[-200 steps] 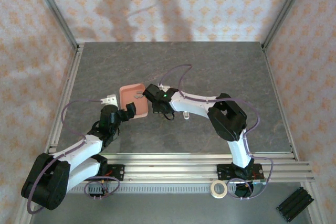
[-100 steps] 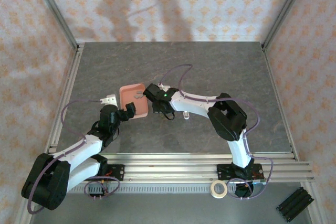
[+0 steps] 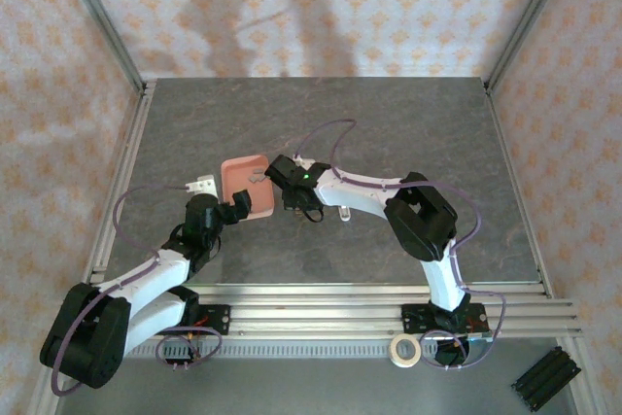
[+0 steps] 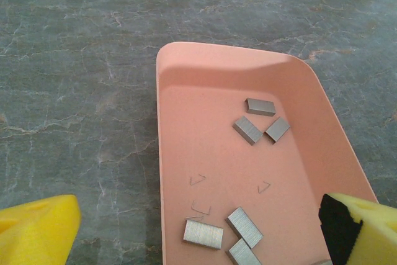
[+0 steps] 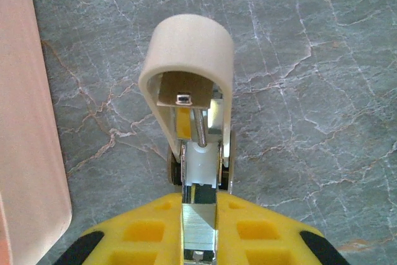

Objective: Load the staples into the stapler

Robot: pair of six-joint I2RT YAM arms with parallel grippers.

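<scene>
- Nothing has moved; both arms sit frozen.
- Meanwhile the right gripper [image 5: 198,228] pinches the stapler [image 5: 189,60], lid raised, just beside the salmon tray [image 4: 186,110].
- And the left gripper [image 4: 198,231] hangs spread wide over the staples [image 4: 253,128] in that tray, none picked up yet.

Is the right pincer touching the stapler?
Touching. The right wrist view shows the stapler squeezed inside the right pincer, with no gap on either side.
</scene>
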